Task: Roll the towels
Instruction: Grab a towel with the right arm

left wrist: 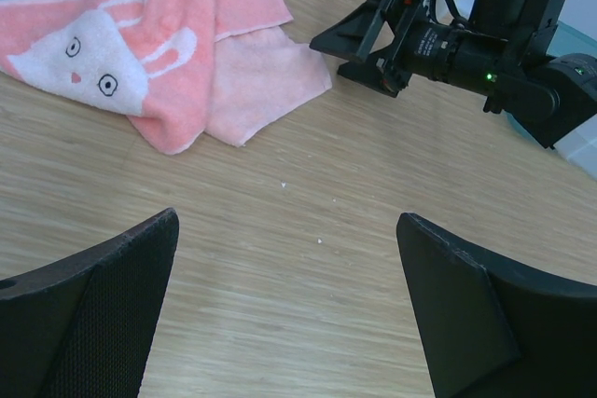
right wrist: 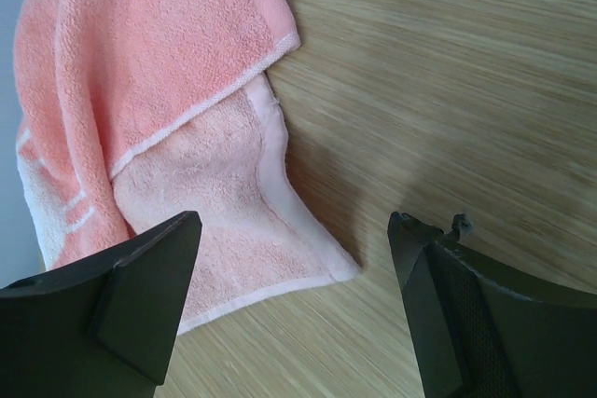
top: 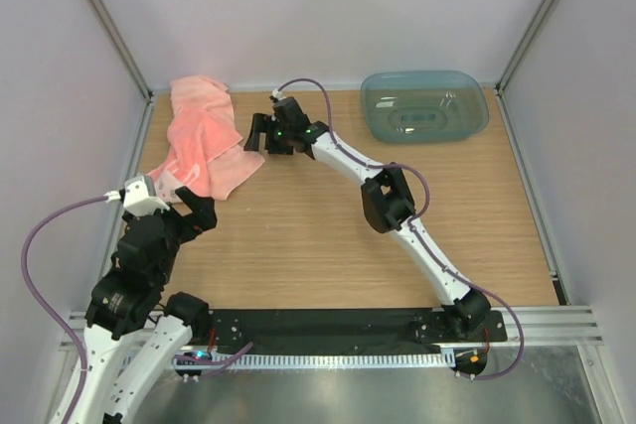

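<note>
Top external view: two salmon-pink terry cloth towels (top: 204, 146) lie heaped, unrolled, at the far-left corner of the wooden bench (top: 328, 235), flanked by the right hand (top: 266, 136) and left hand (top: 194, 204), both spread empty, apparently poised to straighten them.

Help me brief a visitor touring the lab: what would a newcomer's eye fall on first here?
First, the crumpled heap of salmon-pink terry cloth towels at the far left corner of the light wooden table, one printed with a white rabbit face. Next, the right arm's black hand, open just beside the heap's right edge. Last, the translucent blue-green plastic tub, alone at the far right.
</note>
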You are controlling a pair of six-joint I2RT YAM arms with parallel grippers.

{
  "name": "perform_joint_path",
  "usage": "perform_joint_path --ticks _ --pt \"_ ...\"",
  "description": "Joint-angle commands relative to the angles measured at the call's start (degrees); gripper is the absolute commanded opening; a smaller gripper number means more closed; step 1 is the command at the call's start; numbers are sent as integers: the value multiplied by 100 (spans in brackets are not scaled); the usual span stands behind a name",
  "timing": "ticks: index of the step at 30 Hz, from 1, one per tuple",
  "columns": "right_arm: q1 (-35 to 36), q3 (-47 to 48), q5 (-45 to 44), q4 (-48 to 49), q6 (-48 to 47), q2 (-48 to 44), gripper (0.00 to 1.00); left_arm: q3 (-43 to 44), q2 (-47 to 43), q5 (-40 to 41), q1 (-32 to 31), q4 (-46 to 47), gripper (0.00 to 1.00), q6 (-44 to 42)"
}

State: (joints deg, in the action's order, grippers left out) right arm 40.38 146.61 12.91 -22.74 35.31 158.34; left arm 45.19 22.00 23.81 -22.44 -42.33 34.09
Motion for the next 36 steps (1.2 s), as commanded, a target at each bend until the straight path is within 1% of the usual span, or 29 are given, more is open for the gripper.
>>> perform_joint_path --ticks 1,4,10,11,13,14,15,16,17,19,20,22,23,25,26,27,29,30,32,33,34,35,36 --pt "49 333 -8 375 494 135 89 16 -29 -26 2 84 100 37" --pt "101 623 36 411 599 381 88 25 -3 -52 2 93 100 37" --pt "207 703 265 596 864 540 74 25 6 -96 11 102 100 28" --pt "216 694 309 596 881 531 68 25 6 -96 2 102 100 28" --pt "242 650 361 604 907 513 59 16 -11 -96 2 111 100 19" --pt "260 633 379 596 916 505 49 25 -3 -96 2 111 100 19" --pt "251 598 423 587 916 470 44 25 -11 -87 2 111 100 19" --pt "260 554 441 587 916 391 40 25 -20 -79 11 111 100 19" --pt "251 432 449 578 899 347 34 25 -20 -70 2 111 100 19" --pt "260 186 476 569 829 111 25 25 -38 -44 2 111 100 10" --pt "260 88 476 587 811 13 16 16 -55 -35 2 102 100 10" --pt "251 -140 476 561 680 -206 5 25 -47 -35 11 111 100 10" --pt "242 -193 467 465 627 -442 1 25 -29 -26 11 111 100 2" --pt "225 -290 423 306 373 -698 1 34 -29 -8 2 102 100 2" --pt "181 -325 397 79 267 -865 1 34 -29 9 11 93 100 2" --pt "155 -413 353 -45 170 -1258 1 43 -20 18 11 84 100 -7" --pt "23 -973 230 -308 -94 -1848 1 60 6 36 2 49 100 -25" --pt "-21 -1698 186 -318 -173 -2643 1 69 32 44 2 40 100 -25" --pt "-100 -2667 -68 -127 -375 -3534 1 78 85 53 2 -12 100 -16" --pt "-153 -3133 -156 -56 -445 -4478 1 78 181 53 11 -13 100 -25" --pt "-179 -3947 -235 -29 -498 -4862 1 86 243 27 2 -30 100 -25" --pt "-197 -4277 -393 -107 -603 -5240 1 104 339 -17 2 -56 100 -16" --pt "-215 -4576 -446 -203 -665 -5774 1 130 653 -104 2 -74 100 -16"
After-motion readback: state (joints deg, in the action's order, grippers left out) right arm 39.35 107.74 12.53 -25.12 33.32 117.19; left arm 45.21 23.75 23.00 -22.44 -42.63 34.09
